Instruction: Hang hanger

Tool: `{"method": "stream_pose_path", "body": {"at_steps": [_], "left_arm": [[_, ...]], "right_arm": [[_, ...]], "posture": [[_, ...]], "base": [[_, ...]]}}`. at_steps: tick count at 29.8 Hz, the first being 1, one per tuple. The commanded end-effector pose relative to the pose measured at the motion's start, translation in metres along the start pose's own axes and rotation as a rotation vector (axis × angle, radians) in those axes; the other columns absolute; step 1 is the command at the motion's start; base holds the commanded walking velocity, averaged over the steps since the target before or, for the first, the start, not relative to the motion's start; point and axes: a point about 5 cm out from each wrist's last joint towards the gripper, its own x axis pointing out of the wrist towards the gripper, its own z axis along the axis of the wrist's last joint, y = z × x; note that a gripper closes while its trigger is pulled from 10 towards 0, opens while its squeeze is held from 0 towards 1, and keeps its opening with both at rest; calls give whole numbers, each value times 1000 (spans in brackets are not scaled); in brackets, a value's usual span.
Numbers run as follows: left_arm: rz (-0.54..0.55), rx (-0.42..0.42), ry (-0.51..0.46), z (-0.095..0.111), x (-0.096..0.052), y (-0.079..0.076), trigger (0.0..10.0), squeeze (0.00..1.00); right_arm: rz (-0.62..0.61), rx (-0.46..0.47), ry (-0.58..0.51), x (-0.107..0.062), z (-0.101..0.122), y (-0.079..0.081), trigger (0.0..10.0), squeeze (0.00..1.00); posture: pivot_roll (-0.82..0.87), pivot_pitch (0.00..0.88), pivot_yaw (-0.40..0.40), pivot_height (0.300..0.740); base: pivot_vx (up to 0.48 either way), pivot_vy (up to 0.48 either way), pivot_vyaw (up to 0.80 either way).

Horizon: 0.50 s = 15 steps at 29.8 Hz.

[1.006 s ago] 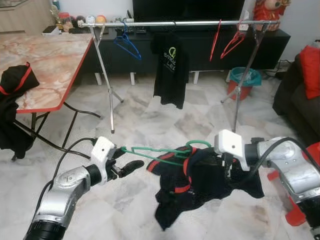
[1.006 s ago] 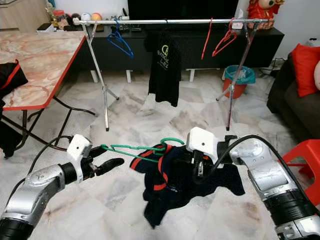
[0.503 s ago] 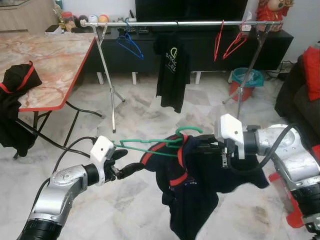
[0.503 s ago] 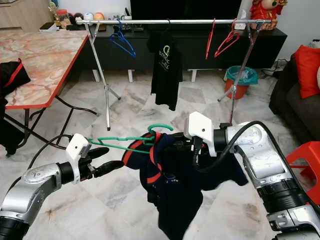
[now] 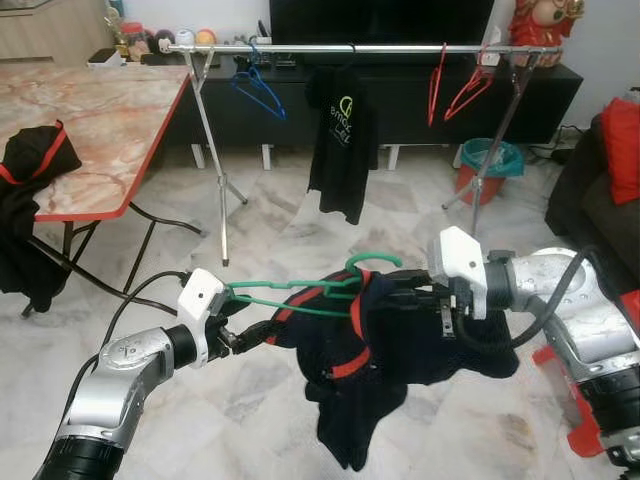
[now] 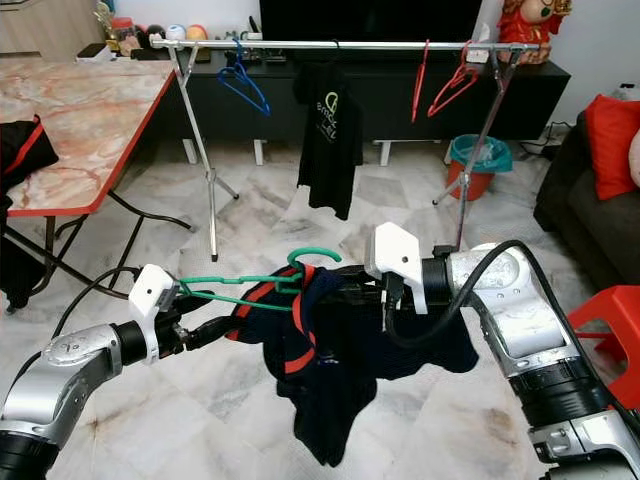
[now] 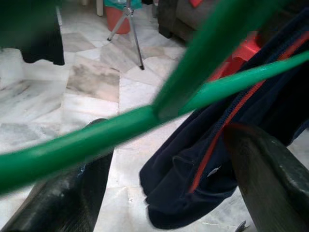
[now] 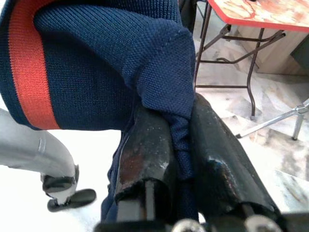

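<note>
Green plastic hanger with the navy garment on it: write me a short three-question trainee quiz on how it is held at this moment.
1. True or false: the right gripper is shut on the navy blue garment with red stripes.
2. Which gripper is at the end of the green plastic hanger? A) left gripper B) right gripper
3. Fill in: on the silver metal clothes rail hang a blue hanger, a black T-shirt and two ___ hangers.

Key
1. True; cloth is pinched between its fingers.
2. A
3. red
</note>
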Motion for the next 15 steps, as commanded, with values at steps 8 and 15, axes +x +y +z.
{"method": "stream_pose_path", "body": {"at_steps": [8,15], "left_arm": [[-57,-19,-15,3,4,-5,10000,0],[-57,-24,-21,2,5,-6,10000,0]], "right_arm": [[-3,-64,-91,-2,24,-5,10000,0],[-7,-62,-113,-1,27,-6,10000,0]], "posture": [[-68,0,-20,740],[-71,0,-20,740]], "base": [[0,0,0],[0,0,0]]}}
